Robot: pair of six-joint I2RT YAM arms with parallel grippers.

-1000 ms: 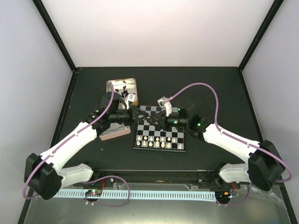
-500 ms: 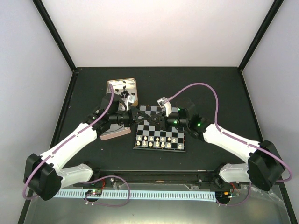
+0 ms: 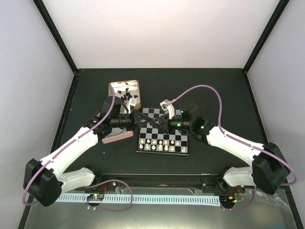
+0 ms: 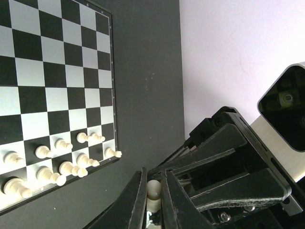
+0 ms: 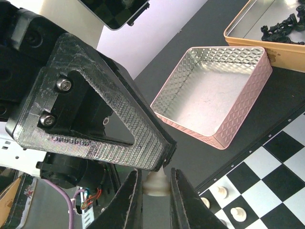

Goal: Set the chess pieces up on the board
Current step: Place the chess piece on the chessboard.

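Both arms reach in over the board (image 4: pixel 52 71), which lies flat on the dark surface (image 3: pixel 214 90) in the middle of the overhead view, and the two hands meet above its upper half. The left hand (image 4: pixel 153 179) is pressed together on a single cream-white chess piece (image 4: pixel 153 193), seen at the bottom centre of its own camera view with a dark finger along each side. The right hand (image 5: pixel 155 177) comes from the opposite side and pinches the same piece lower down, near its base, its two fingers hugging the pale body at the bottom of the right wrist view while the ribbed tip of a left finger sits just above it. So the piece hangs in the air between both hands, clear of the squares; what kind of figure it is I cannot tell. Other white pieces (image 4: pixel 57 162) stand in two rows along the board's edge at the lower left of the left wrist view, which is the bottom edge in the overhead view; the rest of the squares seen there are bare. To the left of the board in the overhead view sits a pink tin (image 5: pixel 248 95) with a quilted metal inside, and above it a gold tin (image 3: pixel 136 86) holding a loose heap of black pieces (image 3: pixel 127 97).
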